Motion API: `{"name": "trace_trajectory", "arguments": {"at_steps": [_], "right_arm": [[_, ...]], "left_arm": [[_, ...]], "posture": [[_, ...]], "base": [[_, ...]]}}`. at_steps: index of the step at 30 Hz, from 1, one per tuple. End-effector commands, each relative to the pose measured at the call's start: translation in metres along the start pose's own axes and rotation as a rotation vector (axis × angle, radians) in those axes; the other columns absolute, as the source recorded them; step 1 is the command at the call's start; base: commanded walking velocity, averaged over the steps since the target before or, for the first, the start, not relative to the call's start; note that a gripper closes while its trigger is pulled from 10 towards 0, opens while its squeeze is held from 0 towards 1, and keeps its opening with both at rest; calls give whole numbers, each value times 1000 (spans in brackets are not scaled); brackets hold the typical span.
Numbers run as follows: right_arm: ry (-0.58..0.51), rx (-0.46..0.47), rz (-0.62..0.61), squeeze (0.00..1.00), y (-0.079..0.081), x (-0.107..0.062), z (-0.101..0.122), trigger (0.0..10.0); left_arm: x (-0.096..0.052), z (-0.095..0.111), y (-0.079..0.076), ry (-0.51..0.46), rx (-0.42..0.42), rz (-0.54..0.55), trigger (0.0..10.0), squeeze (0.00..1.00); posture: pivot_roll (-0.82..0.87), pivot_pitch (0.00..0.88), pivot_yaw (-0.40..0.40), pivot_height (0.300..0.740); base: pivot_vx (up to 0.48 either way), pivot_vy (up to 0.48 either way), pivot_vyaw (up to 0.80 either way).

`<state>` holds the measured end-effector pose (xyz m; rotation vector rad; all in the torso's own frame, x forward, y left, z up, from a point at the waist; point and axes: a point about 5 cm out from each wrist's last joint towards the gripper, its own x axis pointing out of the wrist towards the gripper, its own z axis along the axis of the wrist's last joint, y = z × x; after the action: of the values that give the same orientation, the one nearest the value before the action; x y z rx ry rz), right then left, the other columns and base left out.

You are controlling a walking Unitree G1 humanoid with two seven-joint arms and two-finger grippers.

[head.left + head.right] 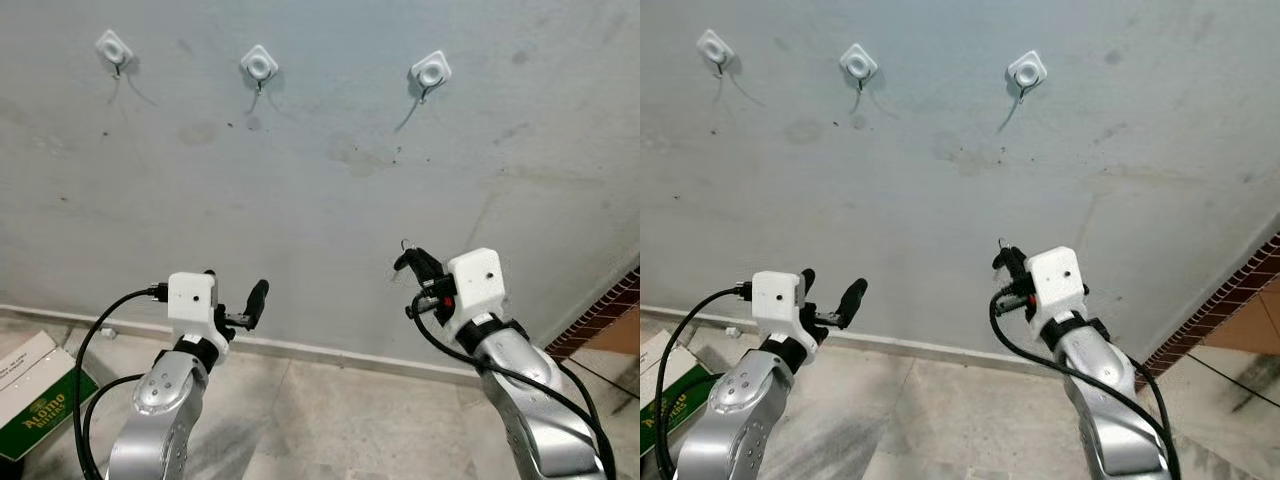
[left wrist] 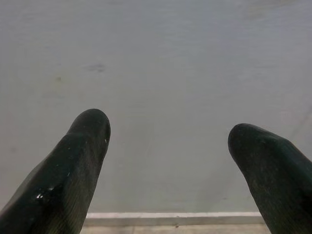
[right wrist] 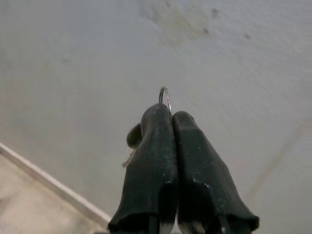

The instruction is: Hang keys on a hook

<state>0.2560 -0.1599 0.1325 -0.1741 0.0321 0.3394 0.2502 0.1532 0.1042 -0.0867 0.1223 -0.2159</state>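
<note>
Silver wire key ring (image 3: 165, 95) pokes out above our right gripper's (image 3: 170, 117) clenched jaws, below three white square wall hooks (image 1: 431, 70); our left gripper's (image 2: 168, 139) jaws stand released.

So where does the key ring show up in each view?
Left eye: key ring peeks above the right gripper, low right of centre.
Right eye: ring atop that gripper, just right of centre.
Right wrist: ring pinched between the shut fingers, centre.
Landmark shared by the eye views: right-hand hook.
</note>
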Motion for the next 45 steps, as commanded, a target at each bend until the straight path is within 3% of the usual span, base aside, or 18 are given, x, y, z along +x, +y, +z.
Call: {"name": "trace_trajectory", "arguments": {"at_steps": [1, 14, 45], "right_arm": [[-12, -12, -8, 0, -4, -2, 6, 10000], [9, -5, -21, 0, -2, -14, 5, 10000], [6, 2, -3, 0, 3, -9, 8, 10000]], "left_arm": [[-2, 2, 1, -3, 3, -8, 10000, 0], [-12, 2, -3, 13, -11, -36, 10000, 0], [-10, 3, -6, 18, -17, -58, 10000, 0]], "posture": [[-42, 42, 31, 740], [-47, 47, 31, 740], [-53, 37, 31, 740]], "base": [[0, 0, 0], [0, 0, 0], [297, 0, 0]]}}
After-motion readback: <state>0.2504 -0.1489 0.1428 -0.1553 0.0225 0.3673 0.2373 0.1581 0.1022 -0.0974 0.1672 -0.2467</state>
